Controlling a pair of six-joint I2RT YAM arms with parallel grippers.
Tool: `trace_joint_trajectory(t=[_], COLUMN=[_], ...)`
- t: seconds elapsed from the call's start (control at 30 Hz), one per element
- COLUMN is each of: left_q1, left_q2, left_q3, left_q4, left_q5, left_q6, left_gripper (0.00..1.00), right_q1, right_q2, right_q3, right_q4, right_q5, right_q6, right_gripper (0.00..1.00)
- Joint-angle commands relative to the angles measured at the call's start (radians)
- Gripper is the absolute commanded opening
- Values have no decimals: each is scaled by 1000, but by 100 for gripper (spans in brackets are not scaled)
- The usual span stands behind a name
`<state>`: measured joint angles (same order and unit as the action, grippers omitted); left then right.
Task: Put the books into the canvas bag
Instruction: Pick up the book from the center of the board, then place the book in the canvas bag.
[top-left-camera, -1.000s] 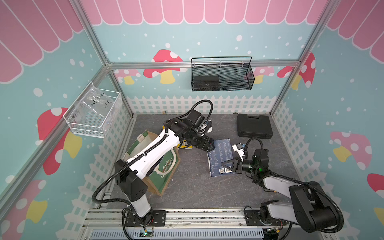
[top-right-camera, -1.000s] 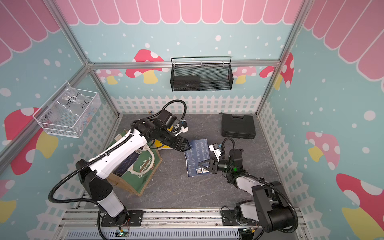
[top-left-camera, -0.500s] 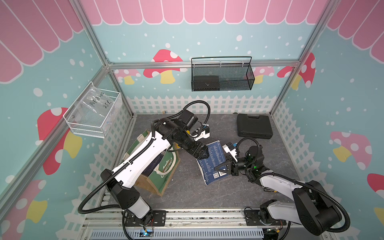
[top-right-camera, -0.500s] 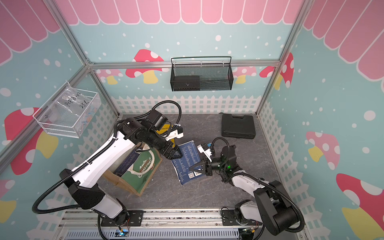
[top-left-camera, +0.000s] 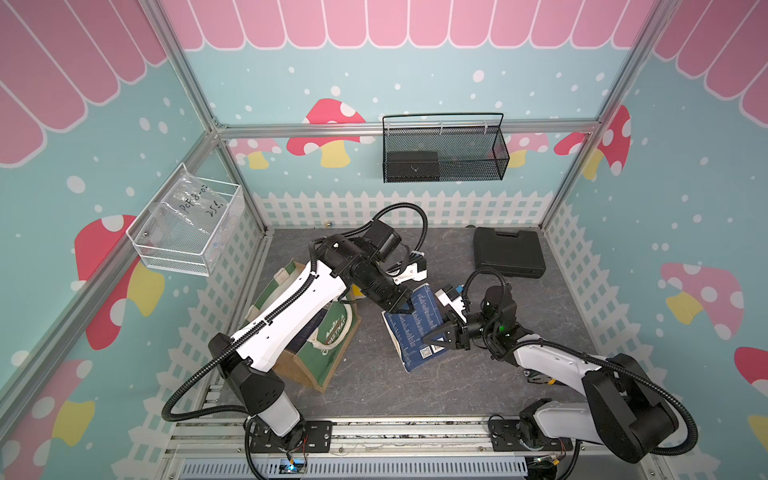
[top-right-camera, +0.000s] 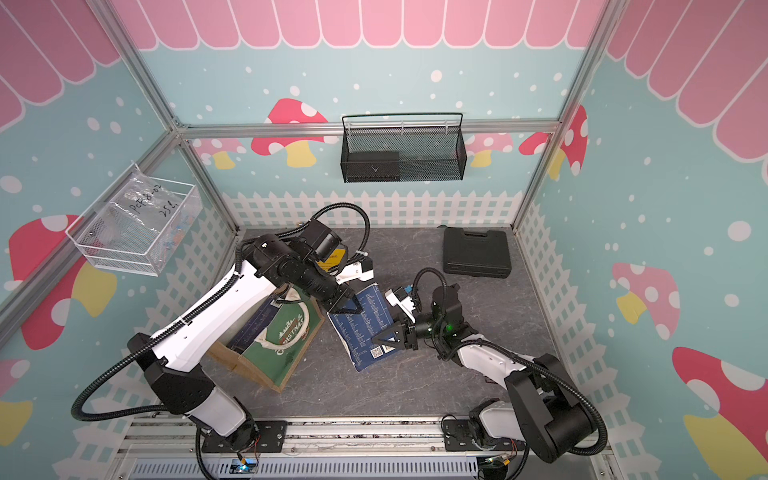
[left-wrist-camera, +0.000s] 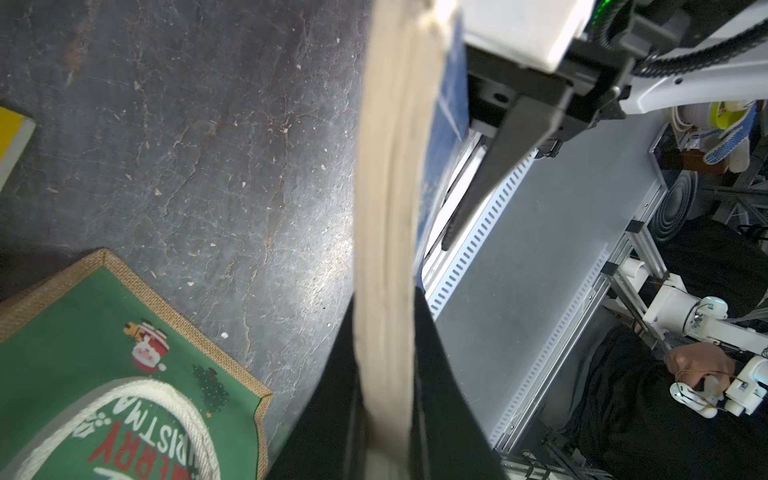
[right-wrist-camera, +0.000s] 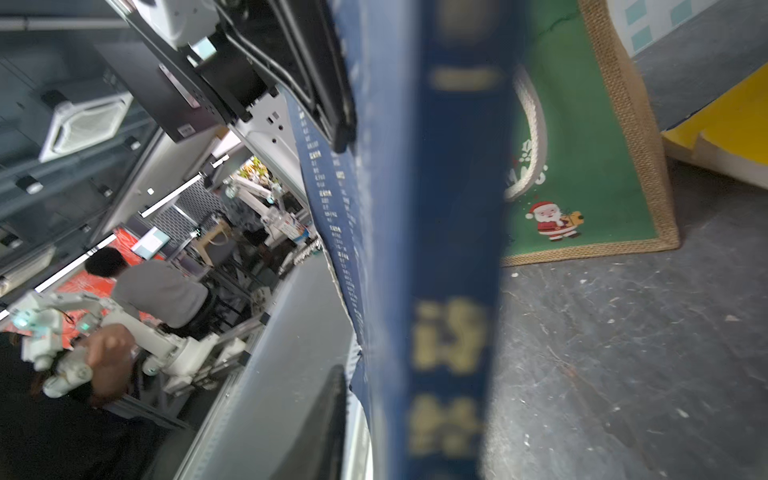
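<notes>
**Navy book (top-left-camera: 415, 328) at centre of worktop (top-left-camera: 415, 395)**

The navy book stands tilted on edge between both arms. The left pincer (top-left-camera: 400, 308) is clenched on the page edge at the book's 11 o'clock corner. The right pincer (top-left-camera: 430, 338) is released. Its jaws straddle the spine at 4 o'clock, with one finger (left-wrist-camera: 507, 166) clear of the cover. The canvas bag (top-left-camera: 332, 353) stands upright at 9 o'clock. A yellow book (top-right-camera: 332, 259) lies at 11 o'clock and the black case (top-left-camera: 509, 253) at 1 o'clock.

book (top-left-camera: 415, 328) right of bag (top-left-camera: 328, 353), case (top-left-camera: 509, 253) behind
</notes>
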<state>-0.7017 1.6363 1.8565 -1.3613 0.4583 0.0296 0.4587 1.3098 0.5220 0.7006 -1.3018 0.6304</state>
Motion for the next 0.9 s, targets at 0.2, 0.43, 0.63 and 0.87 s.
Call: trace_joint_trajectory(t=[0.2, 0.43, 0.63, 0.87], left_q1=[146, 382, 383, 382], left_q2=[-290, -520, -636, -618], left_q3=[-47, -85, -169, -215], left_q4=[87, 144, 131, 30], left_q5=[-268, -585, -900, -899], left_q6=[-208, -453, -743, -1000], left_gripper=[0, 0, 0, 0], right_q1=[-19, -28, -28, -28], right_q2=[13, 63, 71, 83], right_q3=[73, 78, 82, 85], right_q4=[-151, -164, -181, -205], right_q5=[87, 110, 120, 130], right_q6=[-141, -140, -149, -163], right_gripper=[100, 100, 99, 99])
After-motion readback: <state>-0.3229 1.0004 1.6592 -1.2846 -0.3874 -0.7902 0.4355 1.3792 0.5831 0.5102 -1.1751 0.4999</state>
